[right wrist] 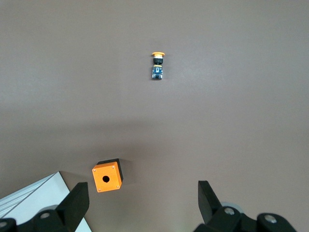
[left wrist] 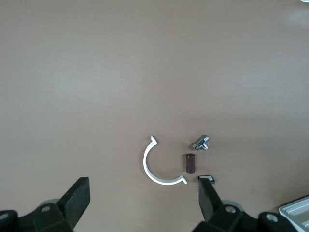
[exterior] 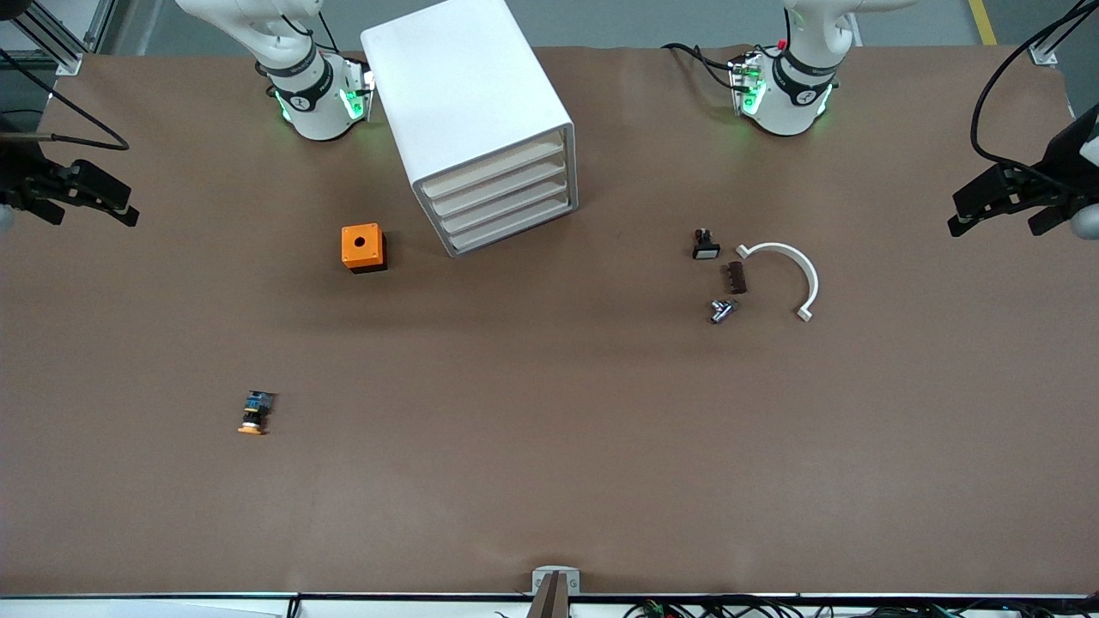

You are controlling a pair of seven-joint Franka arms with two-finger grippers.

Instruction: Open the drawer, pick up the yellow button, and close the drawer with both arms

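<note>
The white drawer cabinet (exterior: 481,129) stands between the arm bases, all of its drawers (exterior: 506,193) shut. The button (exterior: 254,414), with orange cap, black body and blue end, lies on the bare table toward the right arm's end, nearer the front camera than the orange box (exterior: 363,247); in the right wrist view the button (right wrist: 157,65) is well clear of the fingers. My right gripper (right wrist: 142,191) hangs open and empty high above the orange box (right wrist: 107,177). High over the white arc (left wrist: 157,169), my left gripper (left wrist: 143,193) is open and empty too.
Toward the left arm's end lie a white arc (exterior: 790,275), a brown block (exterior: 736,277), a small metal part (exterior: 721,311) and a black part with a white face (exterior: 705,245). Both grippers show at the front view's side edges, right (exterior: 94,220) and left (exterior: 994,230).
</note>
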